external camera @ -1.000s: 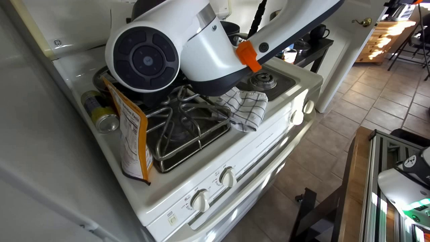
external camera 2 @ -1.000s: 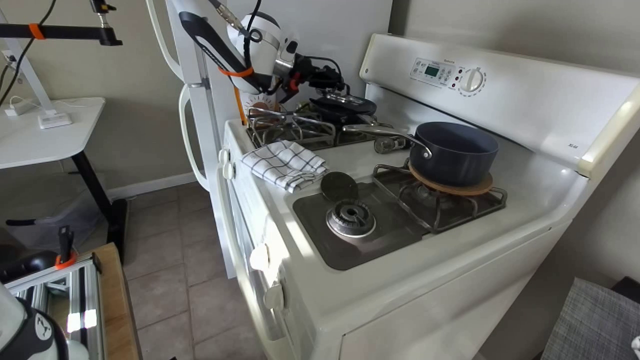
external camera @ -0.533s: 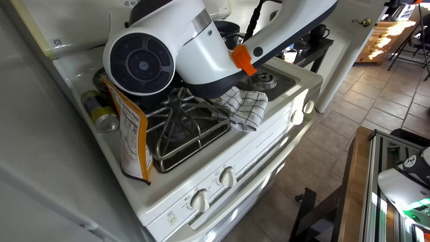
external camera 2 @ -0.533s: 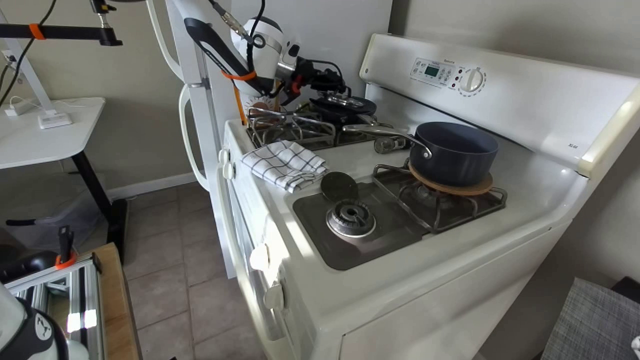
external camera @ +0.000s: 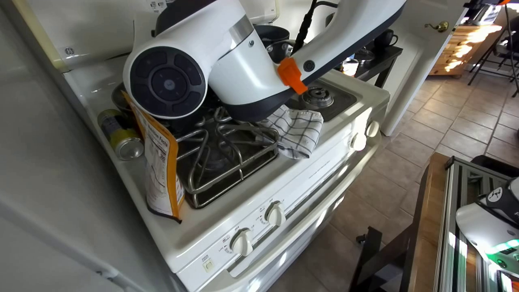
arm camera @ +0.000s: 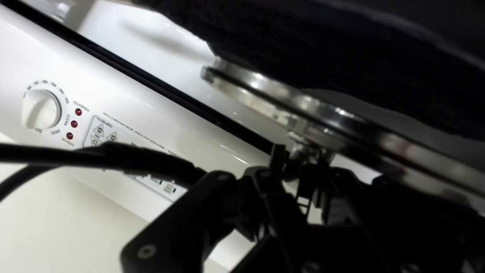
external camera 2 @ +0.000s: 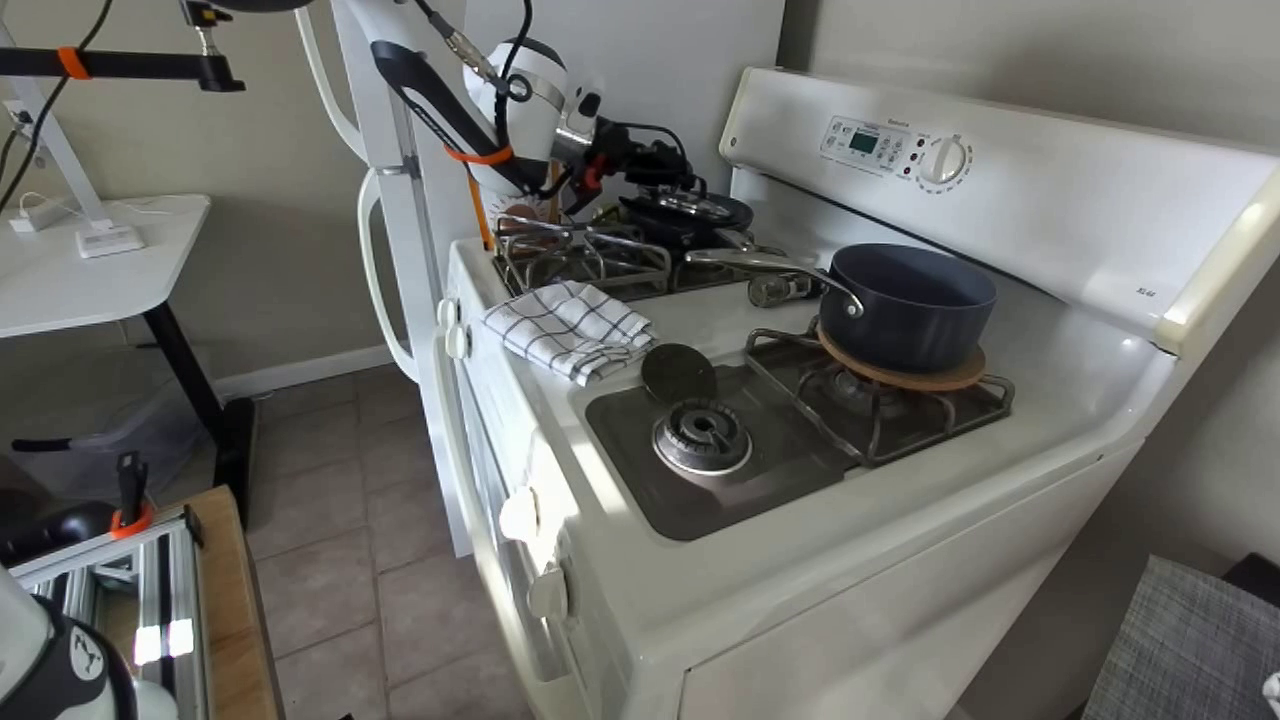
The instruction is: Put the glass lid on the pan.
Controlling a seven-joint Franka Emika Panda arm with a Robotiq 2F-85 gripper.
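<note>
One glass lid (arm camera: 322,112) is held by its knob (arm camera: 302,149) in the right half of the wrist view. Its metal rim slants from the upper middle of that frame down to the right edge. The gripper (arm camera: 301,158) stands at the lower middle, its jaws drawn in narrow about the knob. In an exterior view the pan (external camera 2: 738,217) sits at the upper middle of the frame, toward the rear of the stove (external camera 2: 900,500), with the lid over it. Contact between rim and pan cannot fairly be confirmed, the picture being dim and blurred at that edge.

Handling assessment: the lid is judged rigid, moderately heavy for so small a knob, and fragile at the glass. The smooth rim is likely slippery and a poor place to hold; the knob, taken low and square, is the proper one. A narrow hold may let the lid tip or swivel, so it calls for levelling, gentle lowering, and release only once the rim bears evenly.
</note>
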